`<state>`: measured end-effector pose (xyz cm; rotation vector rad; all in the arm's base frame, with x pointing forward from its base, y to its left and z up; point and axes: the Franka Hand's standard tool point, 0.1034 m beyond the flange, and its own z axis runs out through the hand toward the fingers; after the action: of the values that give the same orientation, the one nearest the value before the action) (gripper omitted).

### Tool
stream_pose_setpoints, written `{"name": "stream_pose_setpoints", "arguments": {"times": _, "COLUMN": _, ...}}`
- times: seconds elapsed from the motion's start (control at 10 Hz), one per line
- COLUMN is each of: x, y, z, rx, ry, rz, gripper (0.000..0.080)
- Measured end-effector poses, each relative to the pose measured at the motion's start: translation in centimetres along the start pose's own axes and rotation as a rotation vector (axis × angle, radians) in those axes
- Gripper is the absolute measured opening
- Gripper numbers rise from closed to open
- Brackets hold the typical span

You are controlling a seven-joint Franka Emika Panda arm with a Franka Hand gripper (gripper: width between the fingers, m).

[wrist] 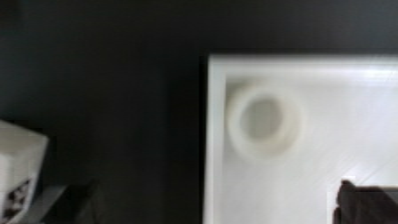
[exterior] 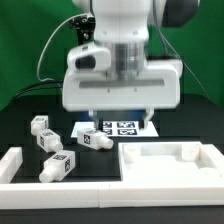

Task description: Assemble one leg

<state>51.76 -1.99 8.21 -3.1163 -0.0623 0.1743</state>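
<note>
Several look-alike white legs with black-and-white tags lie on the black table at the exterior view's left: one point(exterior: 40, 125), one point(exterior: 48, 142), one point(exterior: 57, 165), and one point(exterior: 97, 138) nearer the middle. My gripper point(exterior: 120, 116) hangs above the middle of the table, over the left edge of the white panel, open and empty. In the wrist view the gripper point(wrist: 214, 208) has its dark fingers point(wrist: 374, 200) far apart at the picture's edges. Between them lie the edge of the large white panel point(wrist: 338, 90) and its round socket point(wrist: 263, 125). A tagged white leg point(wrist: 18, 165) shows at the frame's edge.
The large white tray-like panel point(exterior: 168, 160) lies at the exterior view's right front. The marker board point(exterior: 125, 128) lies behind the gripper. A white L-shaped rail point(exterior: 18, 168) borders the left and front of the table.
</note>
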Motion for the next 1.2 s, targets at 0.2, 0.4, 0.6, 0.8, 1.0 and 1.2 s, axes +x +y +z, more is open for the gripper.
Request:
{"name": "stream_pose_setpoints", "arguments": {"times": 0.2, "x": -1.2, "y": -0.2, "z": 0.1, "rx": -0.004, "ry": 0.011, "rz": -0.031, "gripper": 0.0648}}
{"name": "stream_pose_setpoints", "arguments": {"times": 0.4, "x": -1.1, "y": -0.1, "z": 0.1, "rx": -0.005, "ry": 0.011, "rz": -0.167, "gripper": 0.0648}}
{"name": "stream_pose_setpoints", "arguments": {"times": 0.6, "x": -3.2, "y": 0.0, "z": 0.6, "rx": -0.011, "ry": 0.035, "rz": -0.368, "gripper": 0.0648}}
{"name": "stream_pose_setpoints", "arguments": {"times": 0.8, "x": -6.8, "y": 0.2, "z": 1.3, "rx": -0.025, "ry": 0.064, "rz": -0.513, "gripper": 0.0648}}
{"name": "stream_pose_setpoints", "arguments": {"times": 1.0, "x": -6.5, "y": 0.3, "z": 1.3, "rx": -0.024, "ry": 0.06, "rz": -0.519, "gripper": 0.0648}}
{"name": "stream_pose_setpoints", "arguments": {"times": 1.2, "x": -6.6, "y": 0.7, "z": 1.6, "rx": -0.027, "ry": 0.062, "rz": -0.534, "gripper": 0.0648}}
